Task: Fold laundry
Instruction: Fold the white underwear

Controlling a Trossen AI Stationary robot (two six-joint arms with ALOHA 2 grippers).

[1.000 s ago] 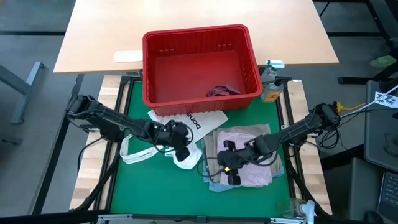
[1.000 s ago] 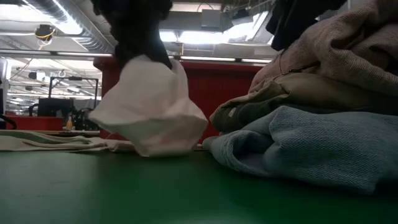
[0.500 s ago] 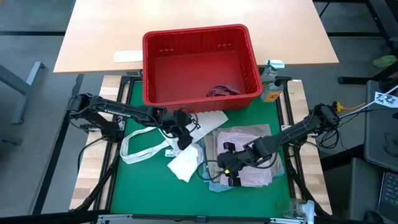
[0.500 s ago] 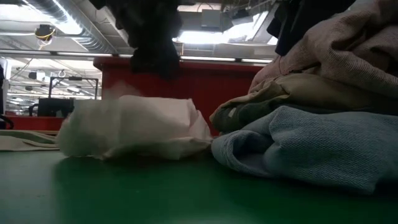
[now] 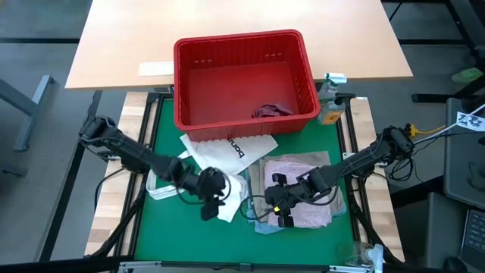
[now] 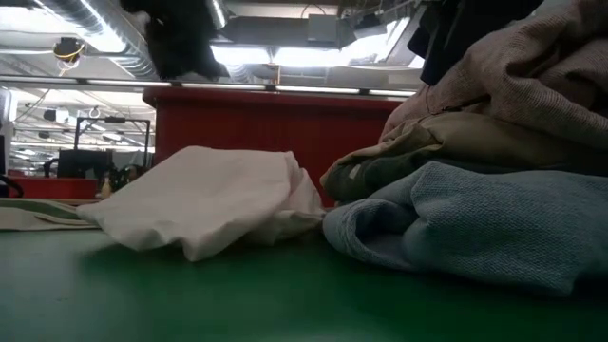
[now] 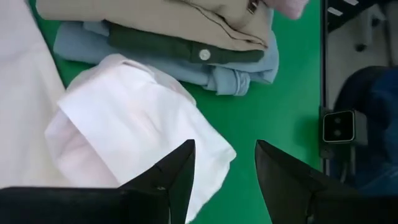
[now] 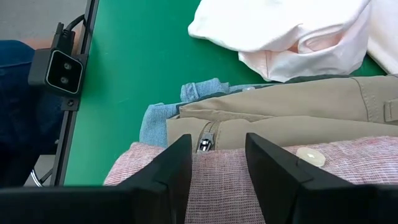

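On the green tabletop, near its middle, you find the small white piece: a thin, smooth cloth lying loosely bunched in soft rounded folds, touching the stack of laundry on its right. The left gripper hovers over the white piece with its jaws parted and nothing between them; the left wrist view shows the cloth lying free below the two dark fingers.

The stack is layered. You see the mottled pink garment, coarse-woven with a pale button, on top; under it the beige-khaki garment, a smooth twill with a zip; then a dark grey-green layer with its own button; and the light blue garment, of nubby knit, at the base. The right gripper rests over the pink layer, its jaws parted and holding nothing.

Behind stands the red plastic basket, slot-walled, holding a crumpled maroon cloth. The white tote bag with black lettering lies flat between basket and stack.
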